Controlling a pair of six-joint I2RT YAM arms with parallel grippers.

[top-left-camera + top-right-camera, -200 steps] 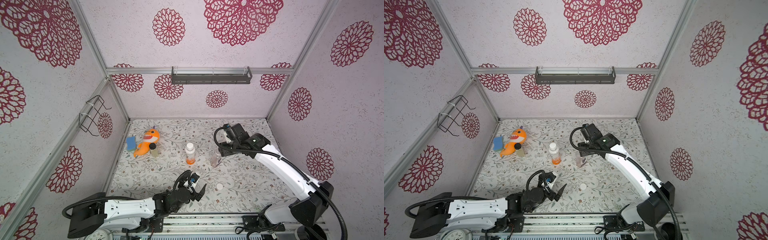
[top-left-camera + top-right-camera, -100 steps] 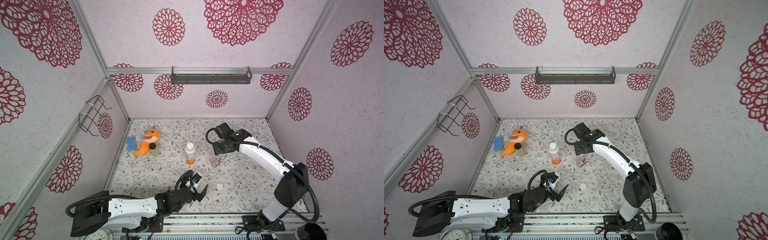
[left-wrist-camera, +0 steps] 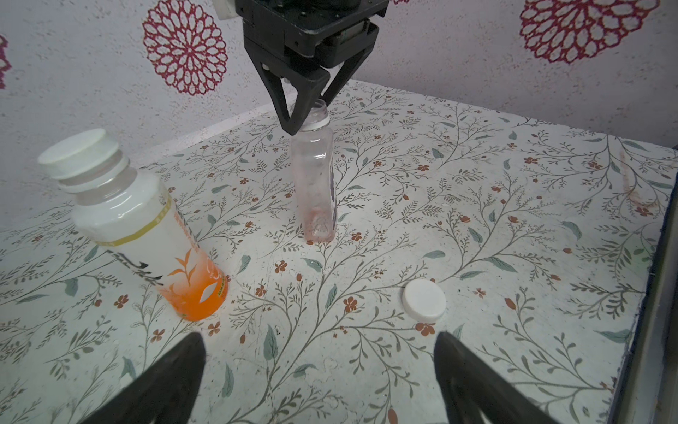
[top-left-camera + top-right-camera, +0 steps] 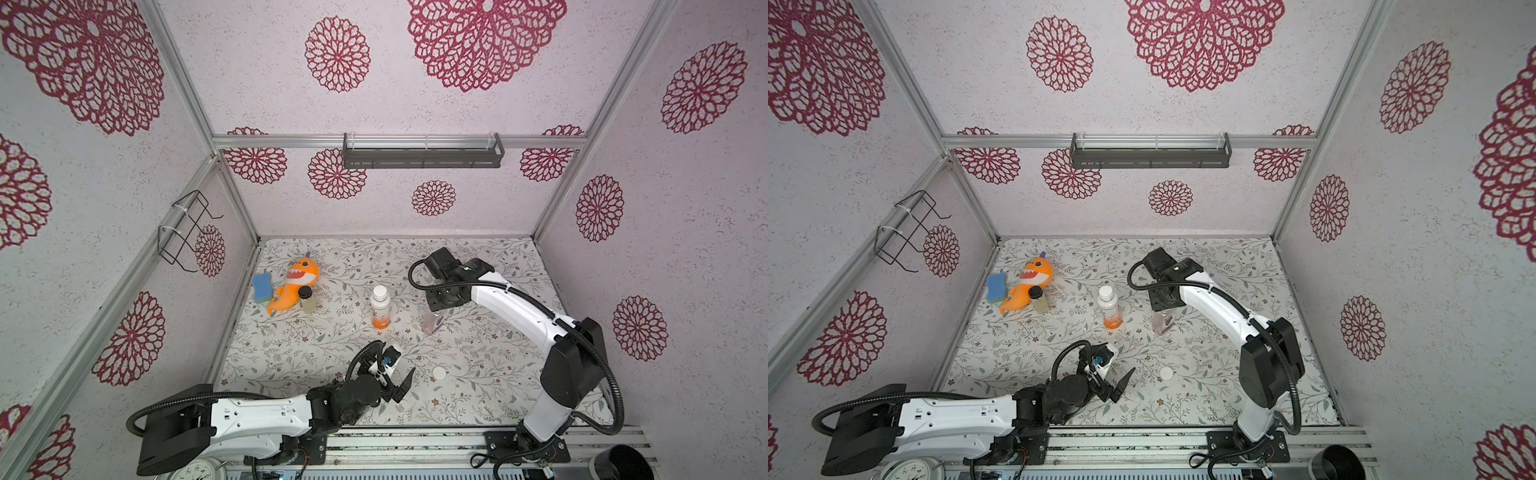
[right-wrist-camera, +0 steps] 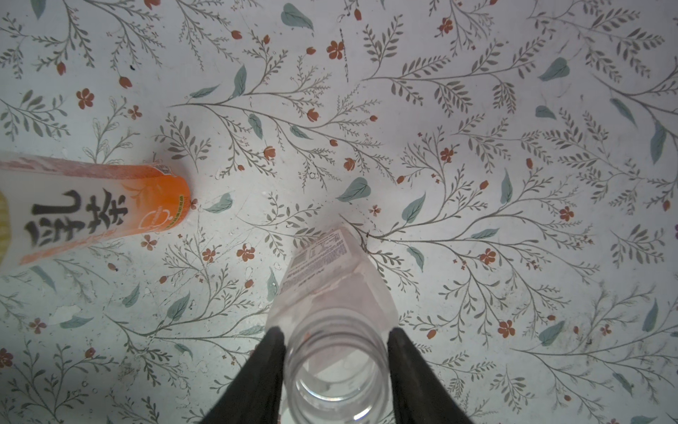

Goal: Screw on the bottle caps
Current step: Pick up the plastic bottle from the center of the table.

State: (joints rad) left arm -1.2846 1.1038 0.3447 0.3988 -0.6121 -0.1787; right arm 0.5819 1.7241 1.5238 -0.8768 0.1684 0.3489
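Capped orange bottle [image 3: 146, 235], loose white cap [image 3: 423, 299] — uncapped clear bottle [image 3: 315, 183], neck between right gripper [image 3: 311, 114] jaws.

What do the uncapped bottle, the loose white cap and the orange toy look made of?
Uncapped bottle: clear plastic, glossy; see-through walls, threaded neck.
Loose cap: opaque white plastic, matte, moulded rim.
Orange toy: likely plush fabric, soft rounded shape; too small to confirm.

1. A lab robot cell: aluminium posts [image 4: 558, 195] frame walls [image 4: 415, 104] papered with red medallions.
2. Two white arms [image 4: 515, 307] bolt to a slotted rail [image 4: 415, 438] along the counter's [image 4: 478, 357] front edge.
3. A grey shelf [image 4: 424, 160] and wire rack [image 4: 185, 235] hang on the walls.
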